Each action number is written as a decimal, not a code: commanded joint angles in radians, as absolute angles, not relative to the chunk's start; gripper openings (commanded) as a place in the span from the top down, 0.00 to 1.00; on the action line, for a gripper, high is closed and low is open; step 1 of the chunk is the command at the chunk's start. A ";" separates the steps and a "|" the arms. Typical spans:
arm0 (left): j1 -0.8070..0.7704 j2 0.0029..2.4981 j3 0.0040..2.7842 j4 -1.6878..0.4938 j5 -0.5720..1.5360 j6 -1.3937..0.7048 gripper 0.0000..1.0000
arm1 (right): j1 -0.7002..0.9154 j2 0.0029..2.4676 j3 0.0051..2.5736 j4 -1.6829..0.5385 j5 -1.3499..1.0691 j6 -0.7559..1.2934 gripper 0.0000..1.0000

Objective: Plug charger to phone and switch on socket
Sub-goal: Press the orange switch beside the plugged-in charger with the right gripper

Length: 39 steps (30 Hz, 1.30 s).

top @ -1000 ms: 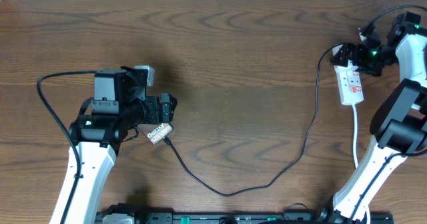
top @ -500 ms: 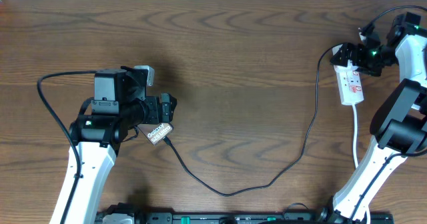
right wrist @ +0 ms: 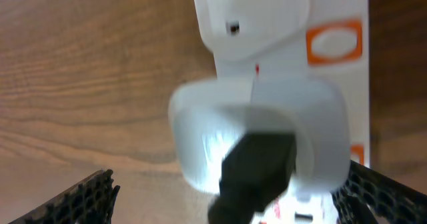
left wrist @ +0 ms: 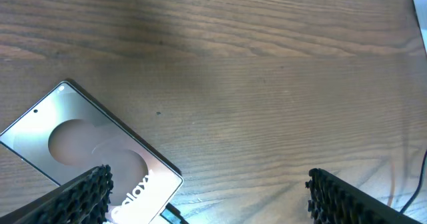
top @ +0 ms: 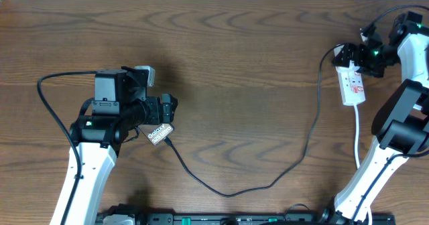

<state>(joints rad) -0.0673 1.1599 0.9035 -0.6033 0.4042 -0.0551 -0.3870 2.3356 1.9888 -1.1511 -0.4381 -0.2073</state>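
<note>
Nothing moved: left claw (left wrist: 210,199) above phone (left wrist: 87,144) and right claw (right wrist: 227,197) above socket (right wrist: 267,24) stay apart.

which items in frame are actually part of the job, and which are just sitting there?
Job: phone; charger, running from the phone to the socket; socket.
Just there: table; black bar along the table's near edge.

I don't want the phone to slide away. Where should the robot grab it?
Probably by its two long edges, near the middle, coming straight down from above. The phone lies flat on the table, so only its thin sides offer a hold, and the charger sits at the lettered end. The open left gripper hangs well above it.
</note>
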 commanded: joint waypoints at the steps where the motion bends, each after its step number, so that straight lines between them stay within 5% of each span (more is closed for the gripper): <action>1: -0.070 1.157 0.932 -0.607 0.391 -0.060 0.08 | -0.384 2.358 2.002 -1.169 -0.462 -0.172 0.01; 39: -0.070 1.157 0.931 -0.623 0.391 -0.060 0.08 | -0.371 2.358 1.912 -1.102 -0.561 -0.206 0.01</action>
<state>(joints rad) -0.0673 1.1599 0.9035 -0.6212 0.4042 -0.0551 -0.3904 2.3341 1.9644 -1.1225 -0.4561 -0.1886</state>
